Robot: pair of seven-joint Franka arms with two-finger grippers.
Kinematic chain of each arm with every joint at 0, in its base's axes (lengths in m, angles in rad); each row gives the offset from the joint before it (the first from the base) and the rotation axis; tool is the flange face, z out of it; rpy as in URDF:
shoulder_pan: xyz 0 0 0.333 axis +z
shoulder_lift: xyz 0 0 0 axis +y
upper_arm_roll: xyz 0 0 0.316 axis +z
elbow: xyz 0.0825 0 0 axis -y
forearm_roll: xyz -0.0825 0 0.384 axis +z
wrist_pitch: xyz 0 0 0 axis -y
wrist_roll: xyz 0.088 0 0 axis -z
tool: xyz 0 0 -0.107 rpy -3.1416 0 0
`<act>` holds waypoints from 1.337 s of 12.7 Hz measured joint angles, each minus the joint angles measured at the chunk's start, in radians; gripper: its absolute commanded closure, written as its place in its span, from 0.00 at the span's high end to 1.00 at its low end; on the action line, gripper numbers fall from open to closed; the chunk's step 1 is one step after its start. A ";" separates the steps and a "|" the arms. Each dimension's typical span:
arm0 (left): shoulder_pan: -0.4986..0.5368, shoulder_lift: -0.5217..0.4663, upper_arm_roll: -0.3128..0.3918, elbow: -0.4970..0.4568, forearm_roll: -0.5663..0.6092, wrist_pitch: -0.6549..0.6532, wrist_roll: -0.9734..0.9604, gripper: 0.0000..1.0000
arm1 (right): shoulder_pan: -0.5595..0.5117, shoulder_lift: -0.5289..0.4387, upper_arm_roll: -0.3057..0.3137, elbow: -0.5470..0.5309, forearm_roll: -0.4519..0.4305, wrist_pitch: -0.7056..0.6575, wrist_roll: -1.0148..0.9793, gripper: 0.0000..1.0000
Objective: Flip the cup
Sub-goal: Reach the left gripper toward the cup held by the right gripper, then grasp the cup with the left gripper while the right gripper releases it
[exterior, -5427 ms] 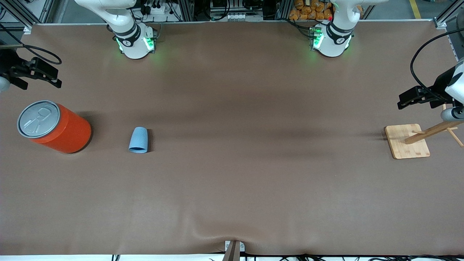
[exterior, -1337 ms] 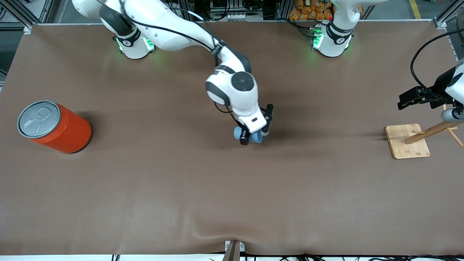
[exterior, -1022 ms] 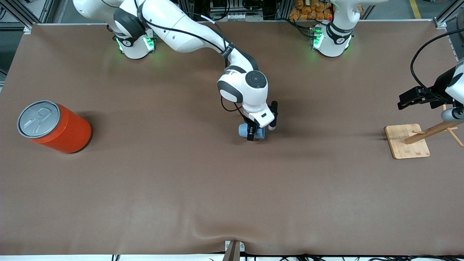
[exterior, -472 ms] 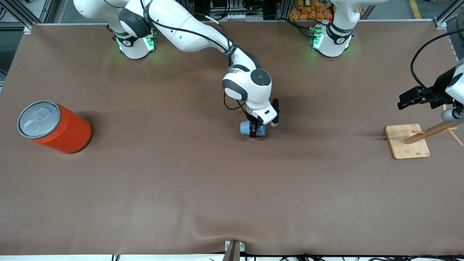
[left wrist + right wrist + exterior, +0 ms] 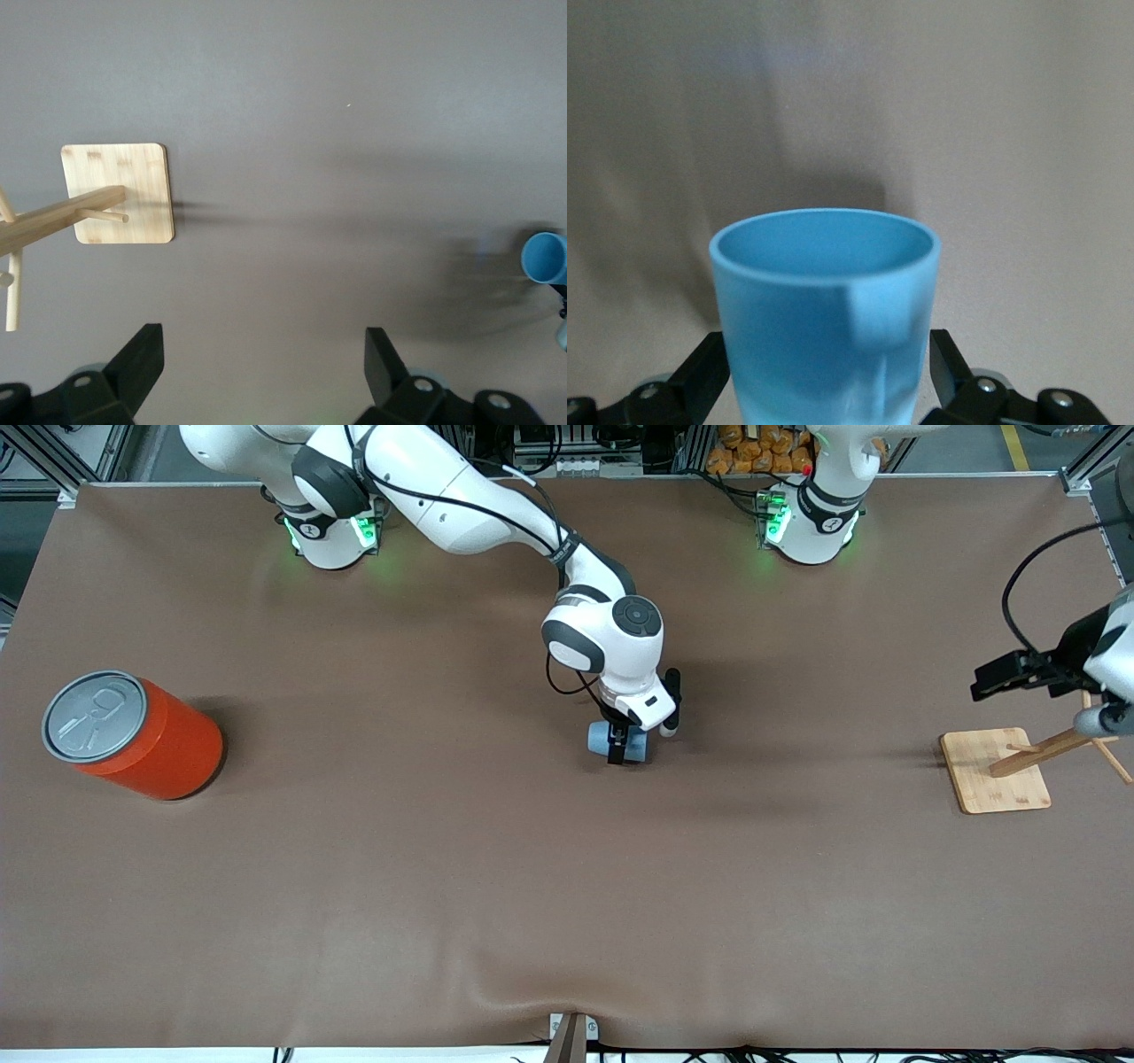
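Observation:
The small light-blue cup (image 5: 601, 738) is between the fingers of my right gripper (image 5: 625, 744) at the middle of the table. In the right wrist view the cup (image 5: 824, 301) fills the space between both black fingers (image 5: 707, 370), and its open mouth with the darker blue inside is turned up toward the wrist camera. The left wrist view shows the cup (image 5: 543, 257) at its edge, mouth turned toward the left arm's end. My left gripper (image 5: 1001, 674) is open and empty (image 5: 263, 363), up in the air over the wooden stand, and it has begun to move.
A large orange can (image 5: 133, 735) with a grey pull-tab lid stands at the right arm's end of the table. A wooden stand with a square base (image 5: 994, 769) and a slanted peg is at the left arm's end; it also shows in the left wrist view (image 5: 118, 193).
The cup lay on its side near the orange can; my right gripper has taken it and carried it to the table's middle. In the last half second it barely moved. The left gripper shifted slightly.

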 measured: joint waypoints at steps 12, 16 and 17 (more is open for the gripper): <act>-0.021 0.274 -0.077 -0.128 -0.427 -0.067 0.015 1.00 | 0.015 -0.142 0.017 0.050 0.015 -0.286 0.012 1.00; -0.049 0.415 -0.098 -0.133 -0.615 0.051 0.079 1.00 | -0.126 -0.250 0.004 0.067 0.064 -0.410 0.022 1.00; -0.076 0.440 -0.103 -0.133 -0.646 0.083 0.084 1.00 | -0.191 -0.283 0.002 0.069 0.073 -0.441 0.021 1.00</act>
